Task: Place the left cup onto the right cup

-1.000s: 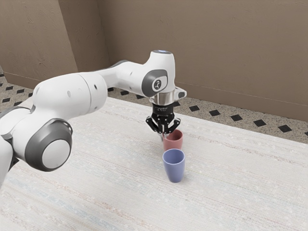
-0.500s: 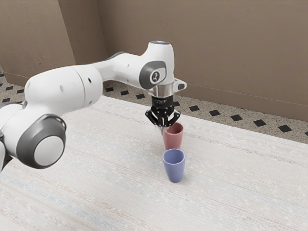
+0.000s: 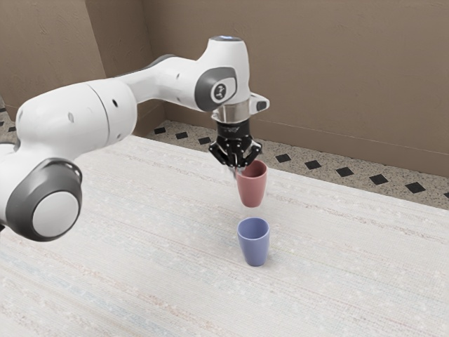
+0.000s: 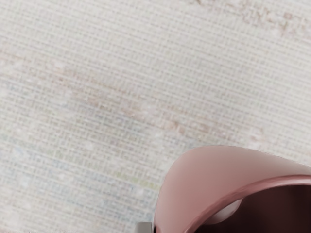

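Note:
My black gripper (image 3: 239,169) is shut on the rim of a pink cup (image 3: 250,184), which hangs upright in the air above the table. A blue cup (image 3: 253,241) stands upright on the table, nearer the camera and lower in the exterior view than the pink one. From the hand's camera, the pink cup (image 4: 228,187) is a large blurred shape right under the hand, its rim and dark inside visible.
The table has a pale woven cloth surface (image 3: 140,239) that spreads wide around both cups. A brown wall (image 3: 337,63) and a tiled floor strip with black diamonds (image 3: 344,170) lie behind the table.
My gripper has risen with the pink cup, lifting it off the table. The blue cup has stayed where it was.

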You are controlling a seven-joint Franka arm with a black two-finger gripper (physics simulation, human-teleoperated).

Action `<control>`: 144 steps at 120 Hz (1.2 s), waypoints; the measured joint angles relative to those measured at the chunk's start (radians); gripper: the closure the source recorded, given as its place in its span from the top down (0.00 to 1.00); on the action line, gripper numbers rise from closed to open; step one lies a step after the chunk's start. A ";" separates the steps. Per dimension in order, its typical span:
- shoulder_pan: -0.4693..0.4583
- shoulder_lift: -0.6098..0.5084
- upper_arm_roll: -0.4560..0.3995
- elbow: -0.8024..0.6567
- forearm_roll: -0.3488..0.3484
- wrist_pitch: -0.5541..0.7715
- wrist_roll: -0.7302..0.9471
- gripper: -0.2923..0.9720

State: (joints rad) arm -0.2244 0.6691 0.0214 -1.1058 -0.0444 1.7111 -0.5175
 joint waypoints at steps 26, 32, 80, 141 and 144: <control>-0.007 -0.039 0.000 -0.013 0.002 -0.011 0.000 0.15; -0.009 -0.049 0.000 -0.022 0.002 -0.013 0.000 0.15; -0.031 -0.072 0.001 -0.050 0.002 -0.020 0.000 0.15; -0.051 -0.116 0.003 -0.109 0.002 -0.012 0.002 0.15; -0.052 -0.122 0.003 -0.116 0.002 -0.011 0.002 0.15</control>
State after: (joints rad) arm -0.2759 0.5470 0.0243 -1.2221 -0.0420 1.7004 -0.5159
